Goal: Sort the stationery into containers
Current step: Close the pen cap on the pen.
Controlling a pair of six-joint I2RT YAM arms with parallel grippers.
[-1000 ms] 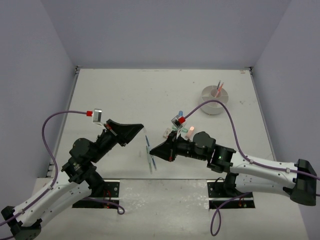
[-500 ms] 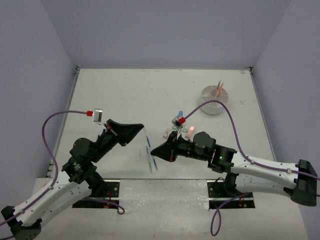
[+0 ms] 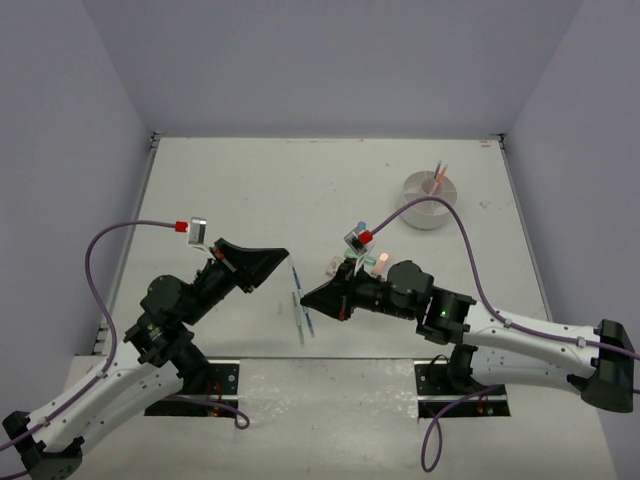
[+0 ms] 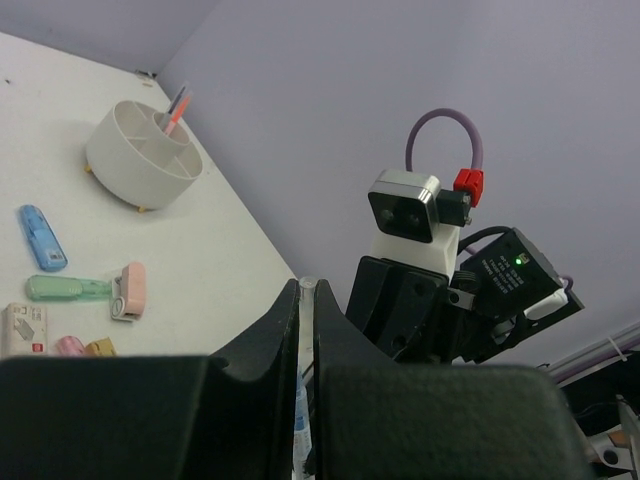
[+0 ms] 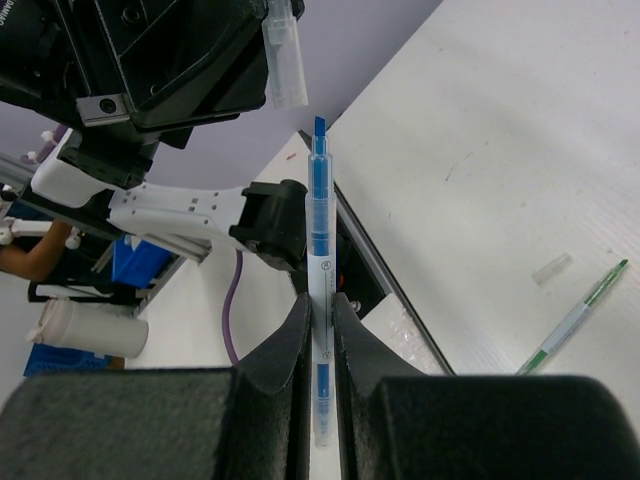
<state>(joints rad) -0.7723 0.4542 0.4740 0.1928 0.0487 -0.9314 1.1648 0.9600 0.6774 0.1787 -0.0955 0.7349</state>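
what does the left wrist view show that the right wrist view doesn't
Only the left wrist view shows the white tub with a red pen standing in it, and a blue piece, a green piece and a pink block lying near it.

Only the right wrist view shows the right gripper shut on a blue pen, plus a green pen and a loose cap.

Both show the table and the clear cap pinched in the left gripper.

One tub [image 3: 428, 190]. Six pastel blocks [image 4: 42, 237]. Two clear caps [image 5: 283, 55]. One blue pen [image 5: 318, 230]. One green pen [image 5: 575, 320].
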